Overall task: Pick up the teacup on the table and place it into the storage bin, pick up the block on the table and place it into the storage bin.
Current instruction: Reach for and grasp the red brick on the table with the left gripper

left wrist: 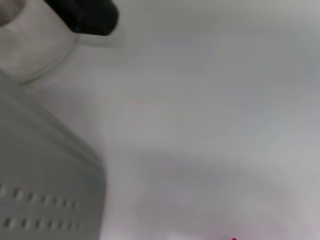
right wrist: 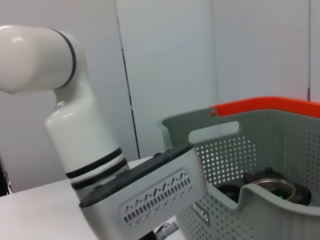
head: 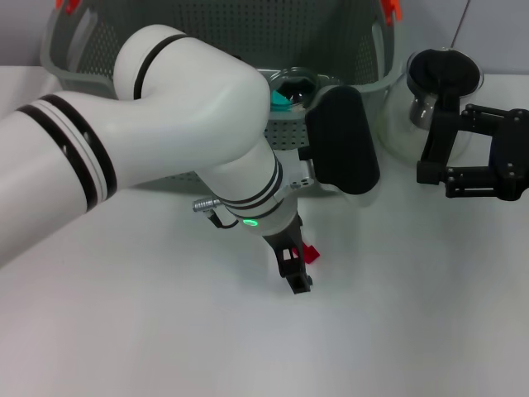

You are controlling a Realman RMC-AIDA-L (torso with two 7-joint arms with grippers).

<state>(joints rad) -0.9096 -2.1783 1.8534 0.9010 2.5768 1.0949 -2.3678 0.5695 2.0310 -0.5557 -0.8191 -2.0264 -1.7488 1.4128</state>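
The grey-green storage bin (head: 216,26) stands at the back of the white table; its perforated wall also shows in the left wrist view (left wrist: 45,180) and the right wrist view (right wrist: 280,130). A glass teacup (head: 295,83) sits inside the bin (right wrist: 273,185). The small red block (head: 312,252) lies on the table in front of the bin. My left gripper (head: 295,269) is down at the table right beside the block, touching or nearly touching it. Only a red sliver of the block (left wrist: 233,238) shows in the left wrist view. My right gripper (head: 431,149) hangs open at the right.
A glass pot (head: 413,99) with a black handle and lid stands right of the bin, just behind my right gripper; it also appears in the left wrist view (left wrist: 30,47). My left forearm crosses over the bin's front wall.
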